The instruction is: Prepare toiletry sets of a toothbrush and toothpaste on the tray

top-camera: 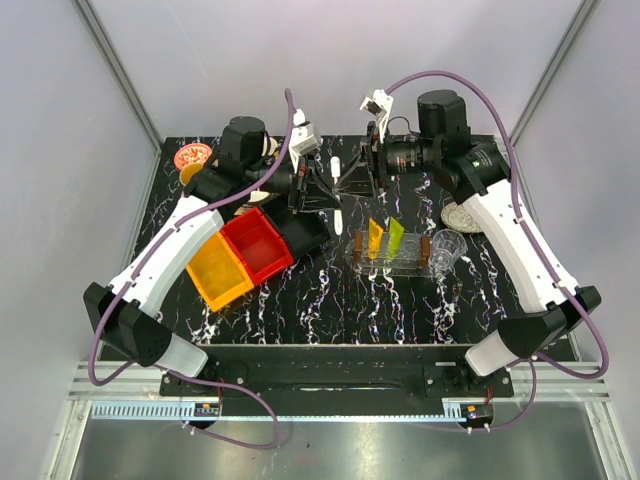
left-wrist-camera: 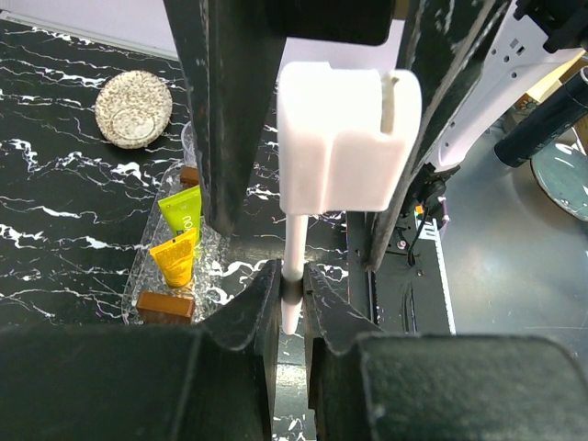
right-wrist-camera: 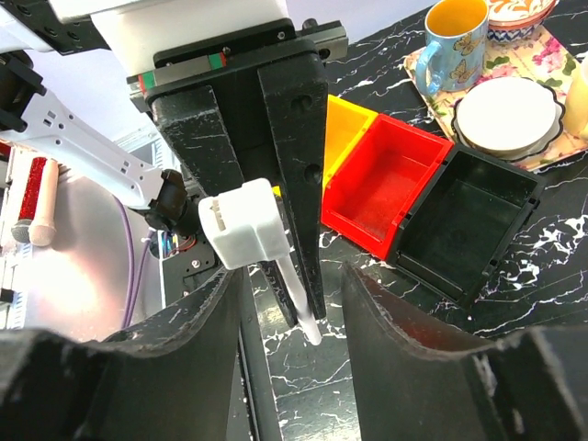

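White plastic toothbrush (left-wrist-camera: 295,248) is off the table, near centre toward 12 o'clock in the top view, between both arms. My left gripper (left-wrist-camera: 290,294) is clenched on the thin handle close to its plain end. The wide blocky end sticks out past the pinch. My right gripper (right-wrist-camera: 289,280) has its jaws spread, one on either side of the brush. Its own camera shows a gap on both sides of the stick, so I read it as gripping nothing.

Handling, my estimate: very light, stiff, smooth, thin. It can pivot or slide in a single pinch, so hold across the handle near mid-length, not at the tip. The blocky end offers a wider face if the right side takes over.

Toothpaste: orange tube (left-wrist-camera: 176,260) and green tube (left-wrist-camera: 184,213) are slotted in the clear rack (left-wrist-camera: 165,306) with brown ends, at 4 o'clock from the brush. Probably soft, so pinch lightly across the body or at the flat end.

Tray: I cannot separate it from the rack's clear plastic in these views.

Containers:
- Yellow bin (right-wrist-camera: 349,129), red bin (right-wrist-camera: 390,184) and black bin (right-wrist-camera: 469,220) sit in a row at 8 o'clock from the brush. Red and black show nothing inside; yellow shows nothing either.
- Clear cup (top-camera: 447,248) is at the rack's 3 o'clock end, contents not visible.
- Floral tray (right-wrist-camera: 547,50) at the 10 o'clock corner carries a mug (right-wrist-camera: 457,41) and a white plate (right-wrist-camera: 508,112).
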### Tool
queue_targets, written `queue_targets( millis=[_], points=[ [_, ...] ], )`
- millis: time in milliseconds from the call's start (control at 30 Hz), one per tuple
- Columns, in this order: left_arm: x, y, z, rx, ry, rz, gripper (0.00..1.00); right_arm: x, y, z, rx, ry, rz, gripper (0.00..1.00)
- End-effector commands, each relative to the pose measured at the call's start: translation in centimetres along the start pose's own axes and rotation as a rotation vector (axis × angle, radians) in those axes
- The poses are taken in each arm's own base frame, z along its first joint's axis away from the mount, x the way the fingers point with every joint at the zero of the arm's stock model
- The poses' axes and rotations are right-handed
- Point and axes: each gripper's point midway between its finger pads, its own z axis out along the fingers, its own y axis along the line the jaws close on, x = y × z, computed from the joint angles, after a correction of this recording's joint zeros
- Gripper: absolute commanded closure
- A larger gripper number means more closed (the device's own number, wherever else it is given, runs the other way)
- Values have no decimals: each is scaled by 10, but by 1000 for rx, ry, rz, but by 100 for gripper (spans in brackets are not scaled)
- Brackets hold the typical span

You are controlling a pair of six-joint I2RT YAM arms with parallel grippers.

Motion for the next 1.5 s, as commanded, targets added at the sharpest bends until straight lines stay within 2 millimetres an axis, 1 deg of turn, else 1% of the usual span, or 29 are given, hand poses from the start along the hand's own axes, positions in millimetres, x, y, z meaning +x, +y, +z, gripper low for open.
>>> queue_targets(
  millis=[0,133,167,367,400,433,467,500,533,567,633,667,767,800,833,867,933,967,1000,1067,1100,1167,1233,1267,1300,1333,1367,1400,1467],
  points=[
    [-15,-3,2,9,-37,62,100,-13,11,-2,-20,-45,-52,50],
    [-14,-4,4,12,-35,66,100,-14,12,-2,-23,-49,-57,58],
    [-14,-5,5,13,-34,65,100,-13,13,-2,-25,-49,-57,63],
    [-18,-6,6,13,-41,79,100,-11,14,-1,-37,-45,-52,77],
    [-18,-6,6,14,-39,78,100,-10,14,0,-36,-43,-49,83],
    [-17,-6,6,14,-39,78,100,-9,13,0,-34,-43,-52,85],
    [-17,-6,6,11,-39,81,98,-8,13,-1,-31,-42,-54,89],
    [-17,-6,7,11,-39,83,95,-8,12,-1,-23,-44,-56,95],
    [-17,-4,6,5,-38,87,90,-8,12,-2,-14,-45,-64,99],
    [-16,-4,6,3,-37,91,80,-8,12,-4,-5,-46,-68,100],
    [-15,-3,6,-5,-37,100,64,-9,7,-6,37,-53,-88,100],
    [-15,-4,5,-8,-36,101,53,-8,5,-7,52,-52,-91,100],
    [-14,-1,3,-34,-36,112,36,-6,-7,-13,138,-52,-119,100],
    [-15,-1,1,-45,-38,120,28,-7,-13,-17,190,-56,-132,100],
    [-16,-1,0,-56,-38,127,27,-7,-18,-20,217,-55,-154,100],
    [-14,3,-2,-82,-30,131,25,-2,-23,-21,246,-46,-158,100],
    [-15,3,-6,-105,-29,146,24,-3,-32,-31,332,-54,-203,100],
    [-12,5,-8,-121,-24,145,24,0,-33,-38,367,-58,-217,100],
    [-12,6,-10,-130,-25,142,24,-3,-42,-44,428,-71,-237,100],
    [-11,8,-16,-153,-29,140,24,1,-46,-57,491,-85,-264,100],
    [-10,8,-18,-159,-28,137,24,-4,-52,-65,548,-106,-278,100],
    [-7,11,-23,-184,-28,126,24,-1,-59,-80,615,-123,-282,100],
    [-6,14,-26,-207,-27,121,24,-2,-71,-94,696,-150,-291,100],
    [-4,16,-28,-217,-26,115,24,5,-72,-99,719,-149,-289,100],
    [-3,16,-29,-227,-26,115,24,4,-78,-105,760,-167,-296,100],
    [-2,19,-31,-242,-22,113,24,6,-82,-110,785,-170,-297,100],
    [0,19,-33,-254,-21,116,24,16,-85,-113,806,-162,-289,100],
    [1,19,-35,-261,-22,118,24,14,-90,-118,839,-178,-293,100],
    [6,23,-38,-285,-14,121,24,24,-97,-126,879,-183,-277,100]
  ],
)
